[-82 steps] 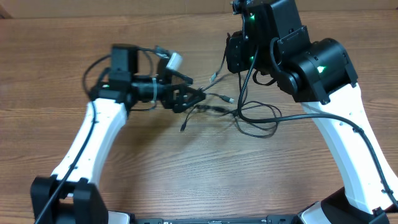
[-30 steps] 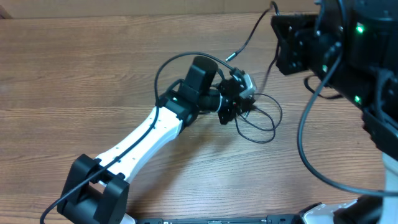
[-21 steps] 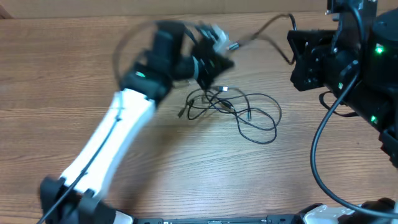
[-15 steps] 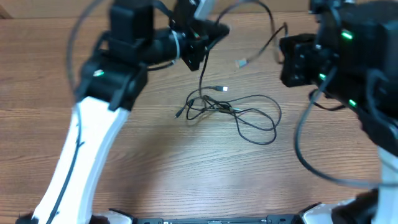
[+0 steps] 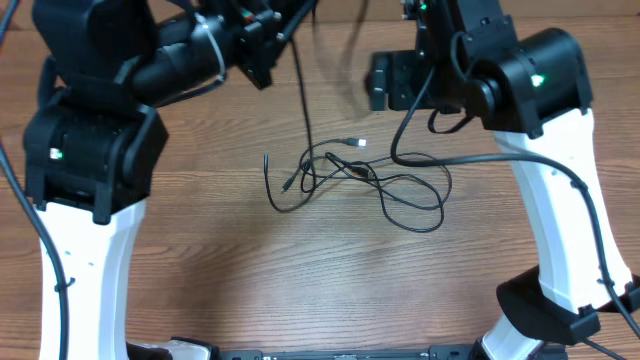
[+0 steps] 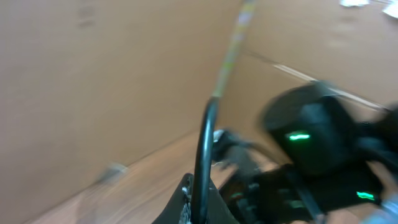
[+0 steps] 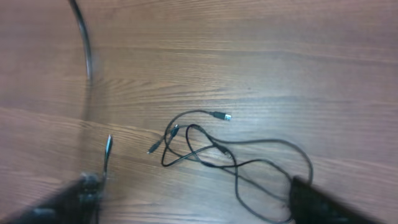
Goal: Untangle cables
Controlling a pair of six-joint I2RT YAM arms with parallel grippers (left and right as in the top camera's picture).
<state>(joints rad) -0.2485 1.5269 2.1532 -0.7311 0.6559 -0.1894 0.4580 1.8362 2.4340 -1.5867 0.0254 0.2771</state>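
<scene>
L gripper (image 5: 270, 30) clenched on one cable (image 5: 300, 95) (it hangs clear of the tangled cables (image 5: 352, 170) on the table (image 5: 250, 270)); R gripper (image 7: 196, 190) spread wide, gripping nothing.

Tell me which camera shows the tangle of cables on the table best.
Right wrist: the cable tangle lies large and almost wholly clear. Overhead shows it too, smaller, beside arm wiring. Left wrist shows only one blurred lifted cable.

Cables (image 5: 352, 170) black, silver tips; table (image 5: 250, 280) brown woodgrain; arms (image 5: 555, 215) white w/ black joints; backdrop (image 6: 93, 74) prob. tan.
</scene>
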